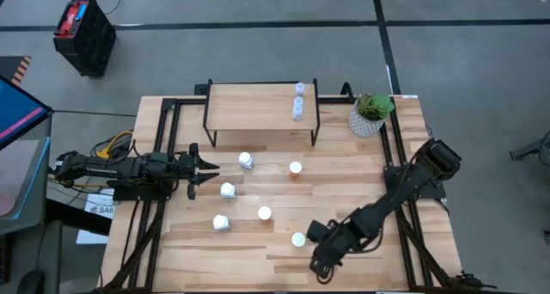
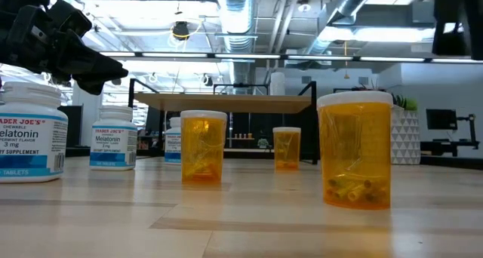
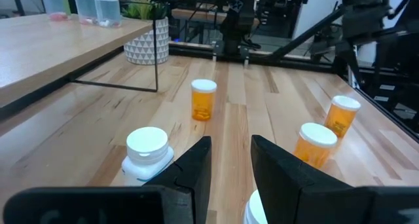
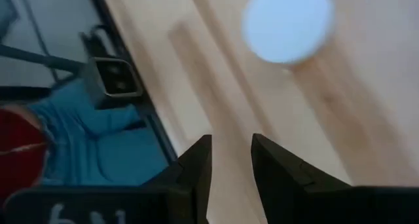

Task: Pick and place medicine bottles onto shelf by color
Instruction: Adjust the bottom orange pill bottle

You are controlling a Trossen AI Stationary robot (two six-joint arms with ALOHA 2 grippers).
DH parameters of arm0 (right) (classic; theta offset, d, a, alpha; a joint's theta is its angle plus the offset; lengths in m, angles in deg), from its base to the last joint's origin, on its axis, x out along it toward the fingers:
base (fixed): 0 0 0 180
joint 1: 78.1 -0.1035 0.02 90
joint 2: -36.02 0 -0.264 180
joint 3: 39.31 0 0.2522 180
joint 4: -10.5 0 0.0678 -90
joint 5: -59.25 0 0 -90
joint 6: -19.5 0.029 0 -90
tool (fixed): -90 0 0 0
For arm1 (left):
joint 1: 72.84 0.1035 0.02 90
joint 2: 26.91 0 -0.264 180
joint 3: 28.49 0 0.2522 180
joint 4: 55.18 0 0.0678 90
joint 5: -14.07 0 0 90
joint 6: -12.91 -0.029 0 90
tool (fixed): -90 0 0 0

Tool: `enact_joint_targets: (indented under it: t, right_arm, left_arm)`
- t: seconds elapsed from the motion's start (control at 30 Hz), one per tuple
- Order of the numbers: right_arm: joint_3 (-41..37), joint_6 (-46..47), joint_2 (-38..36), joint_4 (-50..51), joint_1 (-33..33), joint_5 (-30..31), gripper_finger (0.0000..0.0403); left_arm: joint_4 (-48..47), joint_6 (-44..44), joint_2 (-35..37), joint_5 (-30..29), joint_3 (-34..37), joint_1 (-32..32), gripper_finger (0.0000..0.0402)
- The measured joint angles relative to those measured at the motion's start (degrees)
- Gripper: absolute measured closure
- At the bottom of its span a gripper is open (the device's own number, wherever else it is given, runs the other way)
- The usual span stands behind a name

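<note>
Right now your left gripper [image 1: 209, 170] sits at the left middle of the high view, over the table [image 1: 344, 156]. Its fingers [image 3: 196, 168] have a small gap and hold nothing. A white bottle [image 1: 228, 190] stands just beside it, and two more white bottles [image 1: 247, 161] [image 1: 221, 223] are near.

Your right gripper [image 1: 316, 234] is at the lower middle, close to an orange bottle [image 1: 298, 239]. Its fingers [image 4: 196, 162] are a little apart and empty too.

Two other orange bottles [image 1: 296, 168] [image 1: 264, 213] stand mid-table. Three clear bottles [image 1: 298, 102] stand on the shelf [image 1: 249, 105], at its right end.
</note>
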Motion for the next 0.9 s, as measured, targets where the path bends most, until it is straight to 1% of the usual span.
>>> enact_joint_targets:
  t: [0.1, 0.23, 0.4, 0.47, 0.63, 0.9]
  right_arm:
    - [-0.02, 0.56, 2.05, -4.26, 0.45, 0.71, 0.0278]
    - [-0.04, 2.6, 5.83, -8.96, 1.36, -2.26, 0.0282]
    - [-0.04, 3.21, 8.48, -12.71, 1.67, -2.5, 0.0282]
    - [-0.11, 3.19, 8.84, -12.86, 2.15, -2.45, 0.0282]
    - [-0.06, 1.64, 8.68, -11.01, 4.38, 0.38, 0.0283]
    - [-0.04, -4.59, 8.67, -7.82, 11.2, 1.06, 0.0283]
  left_arm:
    - [0.02, -0.01, 0.02, -0.04, 0.0, 0.0, 0.0306]
    - [0.02, -0.01, -0.05, -0.04, 0.0, 0.0, 0.0305]
    - [0.0, -0.01, -0.23, -0.02, 0.0, 0.0, 0.0306]
    - [0.0, -0.01, -0.33, -0.02, 0.0, 0.0, 0.0306]
    - [0.0, -0.03, -0.35, -0.02, 0.0, 0.0, 0.0306]
    - [0.0, -0.03, -0.35, -0.02, 0.0, 0.0, 0.0306]
